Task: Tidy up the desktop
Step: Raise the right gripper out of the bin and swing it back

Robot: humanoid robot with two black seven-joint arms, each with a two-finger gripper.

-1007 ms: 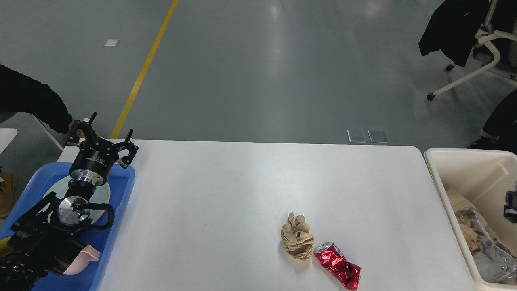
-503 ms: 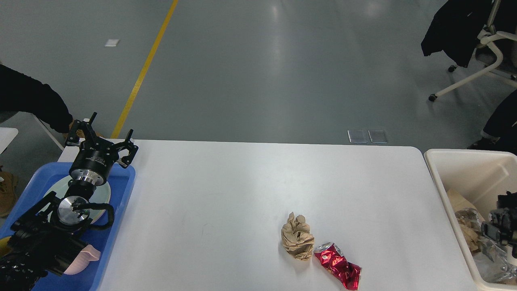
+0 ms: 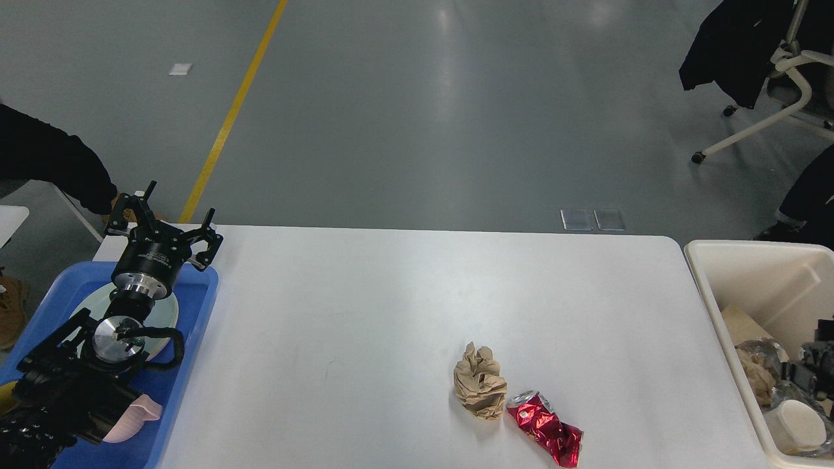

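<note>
Still, the crushed red can (image 3: 545, 428) and paper wad (image 3: 480, 389) are left on the desktop (image 3: 417, 299) nearer the right gripper (image 3: 816, 371), its state unclear, than the spread-fingered, empty left gripper (image 3: 163, 225).

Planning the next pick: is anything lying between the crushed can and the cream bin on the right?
Nothing visible does. Bare desktop lies between the crushed red can and the cream bin; the crumpled paper sits on the can's other side.

White desk (image 3: 391, 293), blue tray (image 3: 195, 326), cream bin (image 3: 723, 312), tan paper wad (image 3: 480, 389), red crushed can (image 3: 546, 430).
</note>
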